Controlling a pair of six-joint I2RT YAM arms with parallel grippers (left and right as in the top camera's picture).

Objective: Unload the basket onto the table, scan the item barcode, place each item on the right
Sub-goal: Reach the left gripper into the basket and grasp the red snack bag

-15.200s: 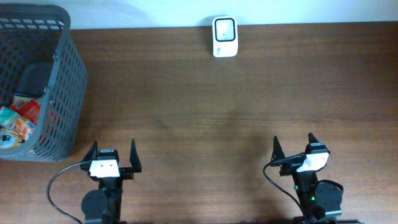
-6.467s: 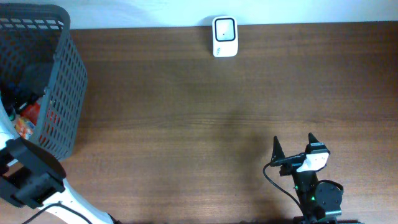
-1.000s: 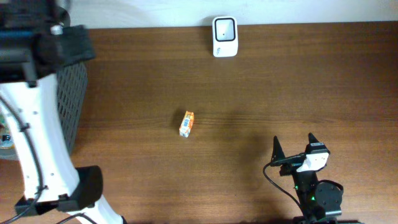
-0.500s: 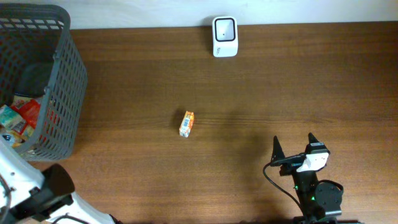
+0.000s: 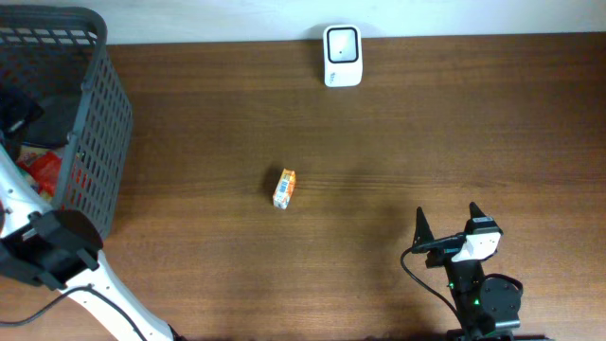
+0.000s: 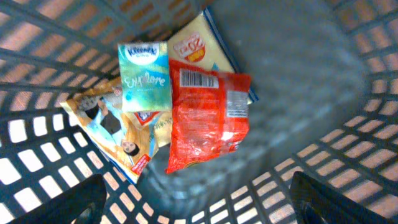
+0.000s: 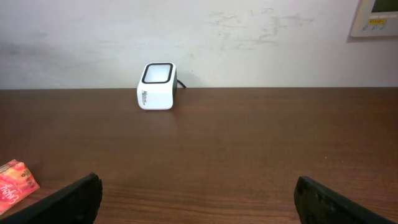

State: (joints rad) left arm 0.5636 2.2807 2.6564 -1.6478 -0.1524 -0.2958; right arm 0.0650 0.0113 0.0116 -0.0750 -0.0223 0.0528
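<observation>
The orange packet (image 5: 284,188) lies mid-table (image 5: 445,123), well short of the scanner (image 5: 342,43) — the left gripper (image 6: 199,202) hangs spread wide over a red pack (image 6: 208,118) inside the basket (image 5: 99,114), the right gripper (image 7: 199,199) wide apart, empty.

A basket (image 5: 104,142) stands at the tabletop's (image 5: 454,133) far-left corner, packets (image 6: 208,118) lying inside it. A scanner (image 5: 342,56) sits mid far edge. A small packet (image 5: 284,188) lies near the centre.

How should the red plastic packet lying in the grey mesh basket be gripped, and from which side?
Probably best straight down from above: the walls of the grey mesh basket close off every side. Pinch the red plastic packet across its narrow width near the middle, since it lies flat, barcode side up, on top of the other packs.
</observation>
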